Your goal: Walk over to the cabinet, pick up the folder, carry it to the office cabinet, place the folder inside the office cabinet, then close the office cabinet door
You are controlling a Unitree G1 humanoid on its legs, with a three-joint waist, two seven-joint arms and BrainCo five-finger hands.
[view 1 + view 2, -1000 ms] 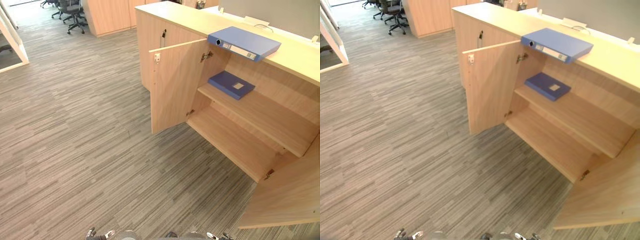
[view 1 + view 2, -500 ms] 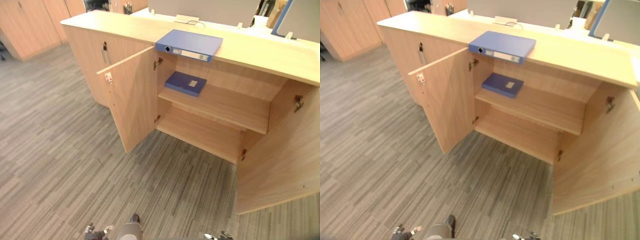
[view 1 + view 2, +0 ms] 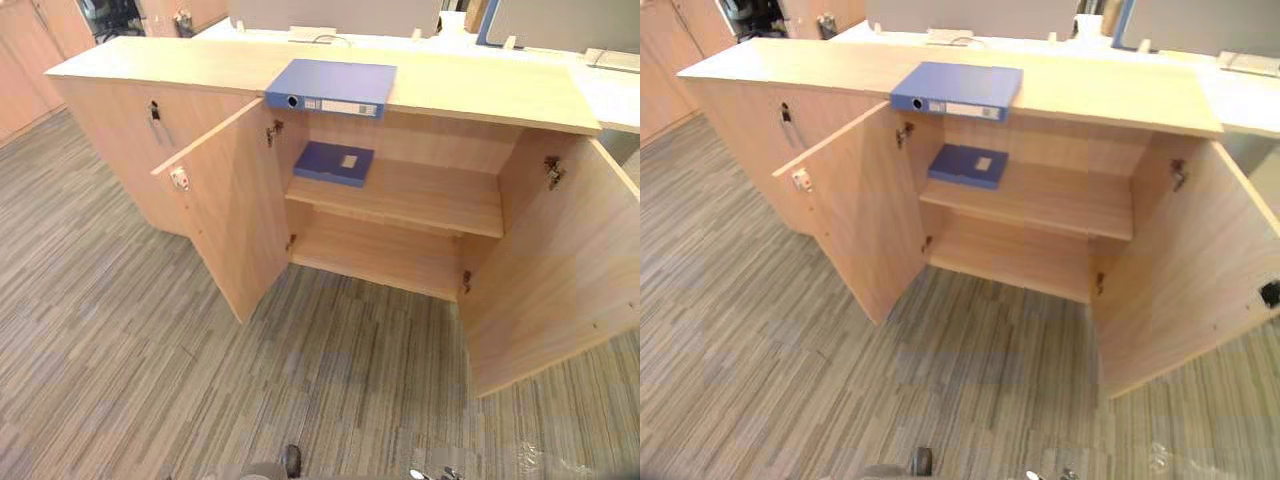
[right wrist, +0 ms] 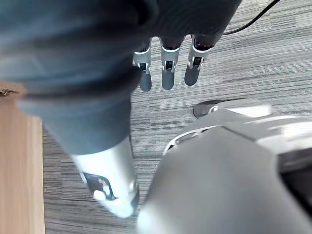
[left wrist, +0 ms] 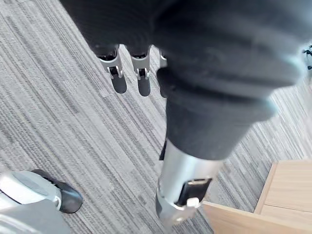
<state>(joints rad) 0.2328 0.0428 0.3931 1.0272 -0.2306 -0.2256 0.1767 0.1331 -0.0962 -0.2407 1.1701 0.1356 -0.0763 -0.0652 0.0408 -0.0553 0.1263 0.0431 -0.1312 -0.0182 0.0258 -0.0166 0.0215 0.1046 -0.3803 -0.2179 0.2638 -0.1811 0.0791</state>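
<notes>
- Here, left hand [image 5: 139,73] hanging over carpet [image 5: 63,122], fingers straight, holding nothing.
- Left door [image 3: 225,210] swung wide: likely to catch an arm on approach.
- Folder [image 3: 330,88] flat on cabinet top [image 3: 480,85], at the front edge: easily shoved off by a clumsy reach.
- Right door [image 3: 560,270] wide too.
- Right hand [image 4: 167,73] slack, fingers straight, empty.

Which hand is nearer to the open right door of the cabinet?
Right, most likely. The right hand hangs over the carpet close beside the right door; the left hand hangs over the carpet on the robot's other side, farther from that door.
</notes>
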